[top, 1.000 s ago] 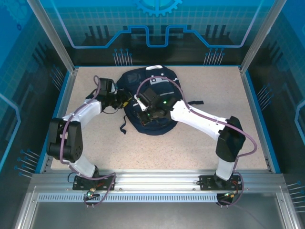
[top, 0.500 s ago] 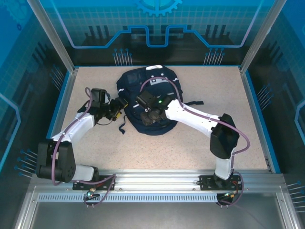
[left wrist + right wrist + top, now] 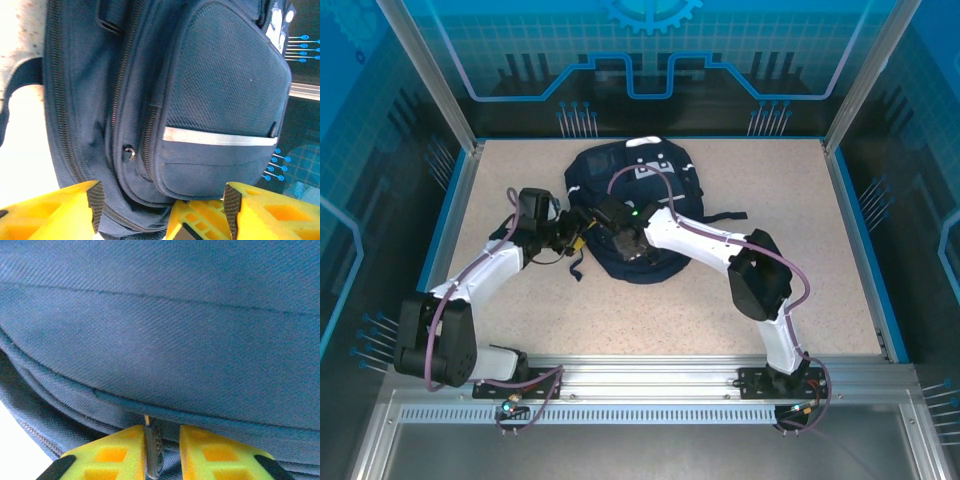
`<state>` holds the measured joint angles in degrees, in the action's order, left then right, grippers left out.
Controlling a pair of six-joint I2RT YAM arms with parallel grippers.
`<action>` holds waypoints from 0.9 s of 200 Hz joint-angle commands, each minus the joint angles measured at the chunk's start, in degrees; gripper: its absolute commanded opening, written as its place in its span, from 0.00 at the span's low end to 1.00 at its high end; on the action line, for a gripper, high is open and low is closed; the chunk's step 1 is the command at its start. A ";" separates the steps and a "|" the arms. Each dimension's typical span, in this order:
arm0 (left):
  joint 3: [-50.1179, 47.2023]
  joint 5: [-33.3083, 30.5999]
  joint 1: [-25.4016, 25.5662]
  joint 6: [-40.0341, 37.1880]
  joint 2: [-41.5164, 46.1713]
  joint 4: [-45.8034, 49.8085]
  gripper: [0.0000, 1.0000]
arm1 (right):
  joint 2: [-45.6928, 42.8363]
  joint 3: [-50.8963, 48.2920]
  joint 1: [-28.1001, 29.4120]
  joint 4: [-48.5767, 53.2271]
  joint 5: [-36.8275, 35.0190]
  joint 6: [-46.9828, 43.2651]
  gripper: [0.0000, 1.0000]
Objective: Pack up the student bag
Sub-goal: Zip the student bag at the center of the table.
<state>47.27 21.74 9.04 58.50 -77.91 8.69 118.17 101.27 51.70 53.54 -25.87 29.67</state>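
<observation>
- The student bag [image 3: 605, 175] lies flat on the desk [image 3: 770, 180], mid-back, w/ both arms reaching onto its near end
- How far along: can't see inside the bag, so can't say what's packed
- The zips [image 3: 116, 95] seen from the left wrist look done up
- My guess is the job is at the zip step now, pulling one open or shut, and I can't tell which
- Right end effector [image 3: 152, 455] is slightly open around a little grey zip tab [image 3: 153, 440]; its yellow fingers are nearly touching & bag cloth is right above them
- Left end effector [image 3: 162, 196] is spread wide & holds nothing; the bag's front pocket w/ the white stripe [image 3: 217, 138] sits just in front, between its fingers
- Left to do, I think: finish that zip, then let go
</observation>
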 commanded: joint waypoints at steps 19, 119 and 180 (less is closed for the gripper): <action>-1.47 2.23 2.73 4.22 -1.29 -4.90 0.66 | 1.09 1.66 -0.03 0.49 -4.45 -0.99 0.10; -1.79 -1.00 4.93 9.67 -7.92 -11.07 0.43 | -1.42 -0.32 0.21 -1.46 -5.06 -2.59 0.00; -0.37 -4.11 4.78 6.70 -9.04 -8.83 0.00 | -4.85 -1.59 -0.28 2.98 -9.40 0.46 0.00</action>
<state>45.25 20.86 13.72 66.94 -86.54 -2.26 116.77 100.12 51.77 52.31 -29.15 27.44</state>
